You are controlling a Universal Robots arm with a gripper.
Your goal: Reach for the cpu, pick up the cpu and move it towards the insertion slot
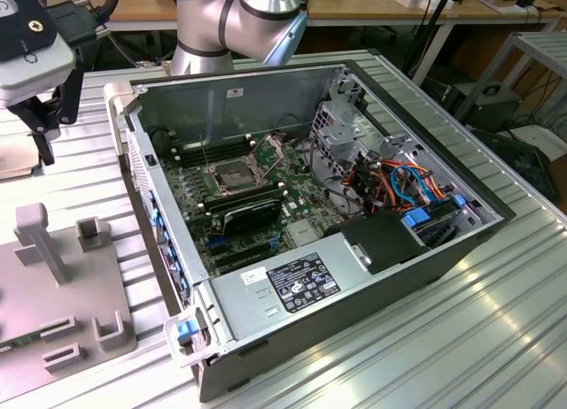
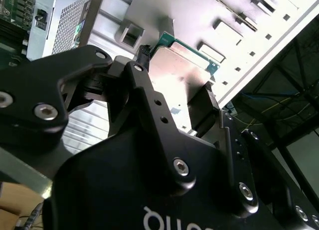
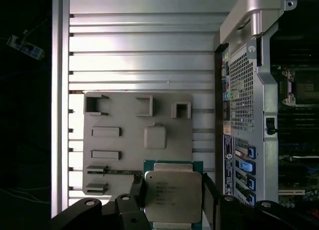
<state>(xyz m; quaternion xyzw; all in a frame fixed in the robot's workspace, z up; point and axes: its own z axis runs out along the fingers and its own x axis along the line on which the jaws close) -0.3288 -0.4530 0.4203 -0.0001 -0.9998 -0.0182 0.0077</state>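
The cpu (image 3: 173, 195) sits clamped in the claw (image 3: 172, 200), its pale silver lid ringed by a green edge. In the first wrist view one black finger (image 3: 135, 192) presses one side of the chip and the opposite finger (image 3: 209, 192) presses the other, so the claw is closed on the cpu and carries it clear of the surface below. In the second wrist view the cpu (image 2: 187, 60) shows tilted between the same black fingers (image 2: 144, 90), with the claw's linkage and body in front of it.

Beneath the cpu in the first wrist view lies a grey fixture plate (image 3: 137, 140) with moulded brackets and shallow recesses, resting on the ribbed aluminium counter (image 3: 142, 41). Just beside the plate stands the open computer case (image 3: 249, 90), its perforated wall facing the plate.

In the exterior view the case (image 1: 372, 276) lies open on the counter (image 1: 496, 338), the green motherboard (image 1: 239, 205) exposed inside. The insertion slot (image 1: 229, 174) sits on the motherboard with its hinged metal bracket (image 1: 270, 148) raised. The fixture plate (image 1: 62, 294) lies outside the case, towards the exterior view's left, and the claw (image 1: 35, 117) hangs above that side, well apart from the slot.
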